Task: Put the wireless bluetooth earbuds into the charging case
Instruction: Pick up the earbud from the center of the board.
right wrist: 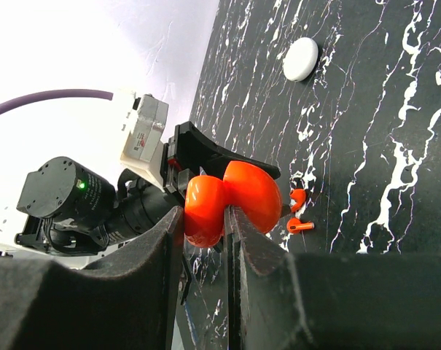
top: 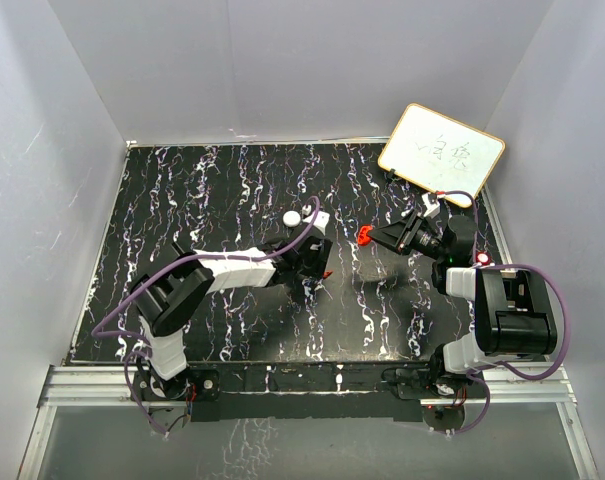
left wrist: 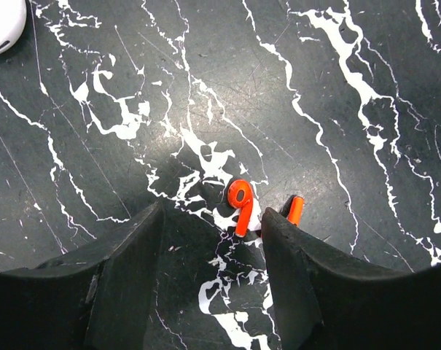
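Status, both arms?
Left gripper open, fingers flanking one of two tiny red plastic earbuds on table. Right gripper shut on glossy red round charging case. White oval object well aside.

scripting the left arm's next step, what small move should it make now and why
Probably lower the left gripper and close on the earbud lying on the table between its open fingers. The second earbud lies just beside one finger, so stay centred on the first. The right gripper holds the charging case, which looks open.
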Controlling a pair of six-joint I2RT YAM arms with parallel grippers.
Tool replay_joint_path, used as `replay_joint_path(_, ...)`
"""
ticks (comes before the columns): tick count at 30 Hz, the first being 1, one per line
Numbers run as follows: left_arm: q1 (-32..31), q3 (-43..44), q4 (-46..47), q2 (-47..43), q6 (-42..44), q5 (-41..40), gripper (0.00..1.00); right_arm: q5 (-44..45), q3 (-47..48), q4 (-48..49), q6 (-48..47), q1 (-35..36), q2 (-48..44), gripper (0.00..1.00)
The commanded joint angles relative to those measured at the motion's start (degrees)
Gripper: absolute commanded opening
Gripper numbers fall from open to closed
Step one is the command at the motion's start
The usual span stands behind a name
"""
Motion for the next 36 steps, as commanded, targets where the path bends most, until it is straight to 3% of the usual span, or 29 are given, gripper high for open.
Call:
replay_joint_path(1,-0.34,2.30,0.62,0.17,0.61,0.53,0.53,-0.46,0.02,3.90,-0.12,-0.41,-1.34,0.00)
replay_joint_path(36,-0.33,5.07,-0.91,3.61,1.44,1.32,0.31,-0.71,0.11,4.78,0.41,-0.50,-0.38,0.00)
